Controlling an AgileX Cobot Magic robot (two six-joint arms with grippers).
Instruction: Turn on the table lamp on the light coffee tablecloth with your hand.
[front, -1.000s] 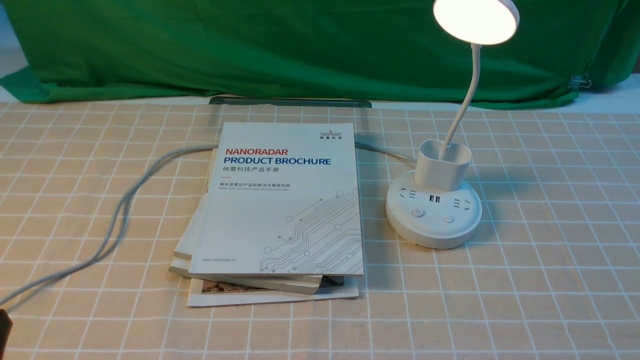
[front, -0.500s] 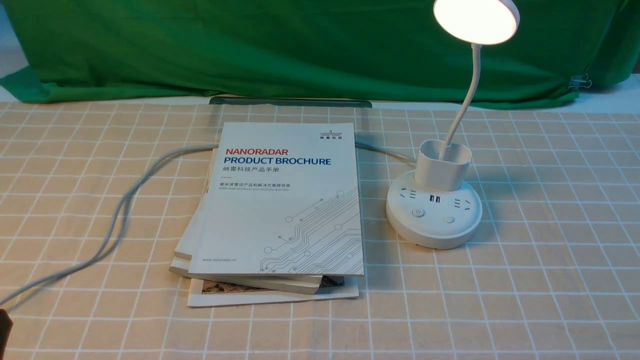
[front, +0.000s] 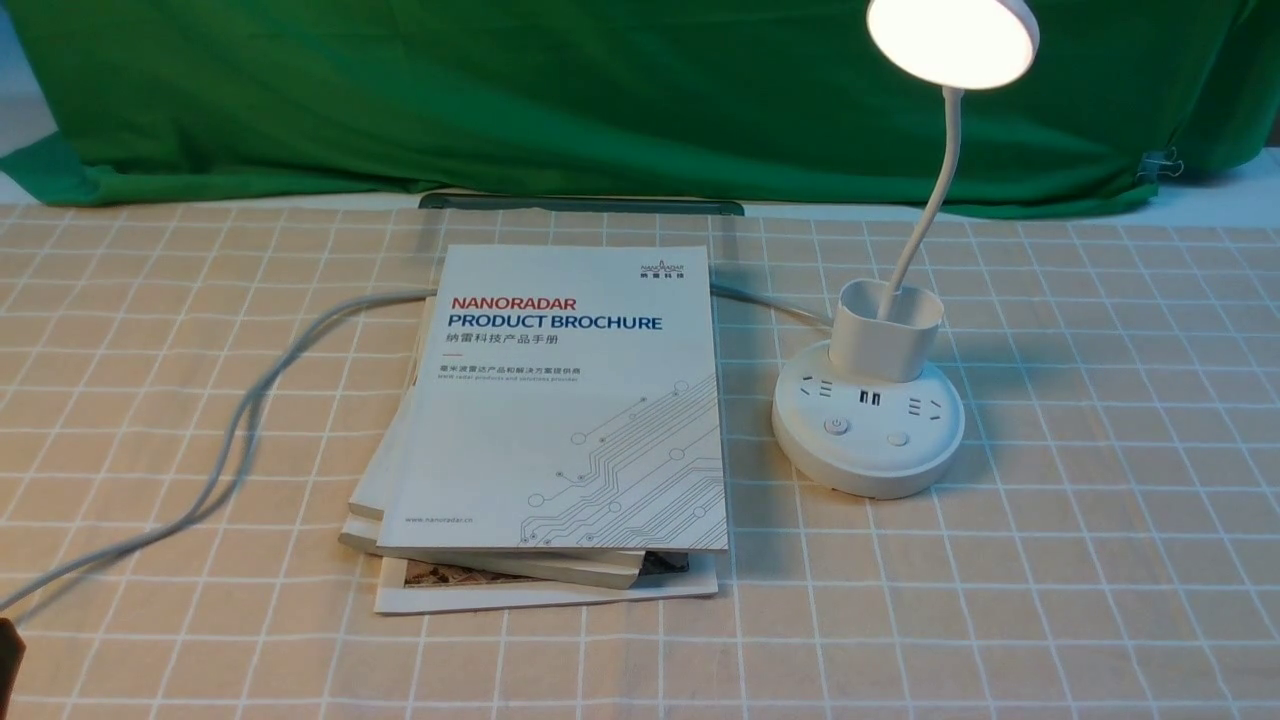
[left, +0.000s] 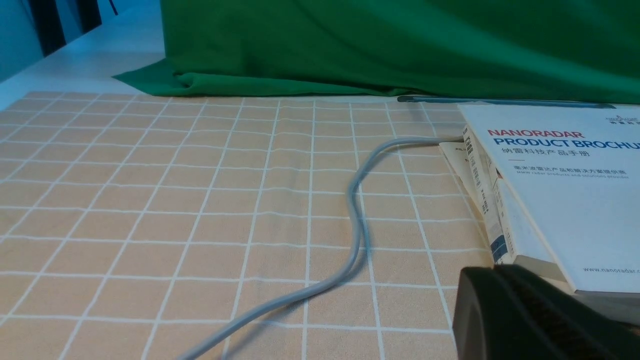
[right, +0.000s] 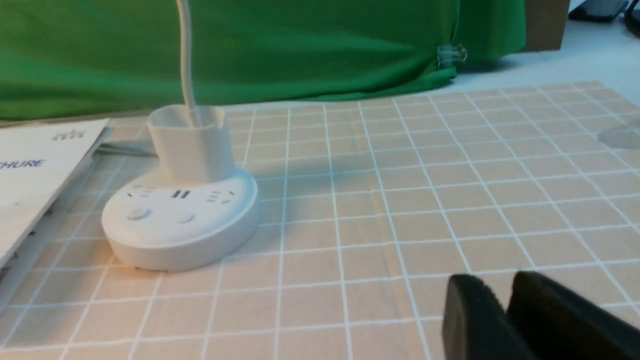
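Nothing on the table has moved: your lit lamp (front: 885, 345) stands on the cloth (front: 1100, 560) well ahead of the right gripper (right: 502, 290); its jaws and the left gripper's (left: 492, 275) are closed, empty.

Front view, three moments compared: no change found. Lamp (front: 885, 340): head glow, neck bend and base position read identical. Cable (front: 240, 430): same curve, no shift. Brochures (front: 570, 400): stack edges line up exactly as a second ago. No arm has entered the front view. The wrist views have no earlier pictures to compare against, so movement there cannot be judged.
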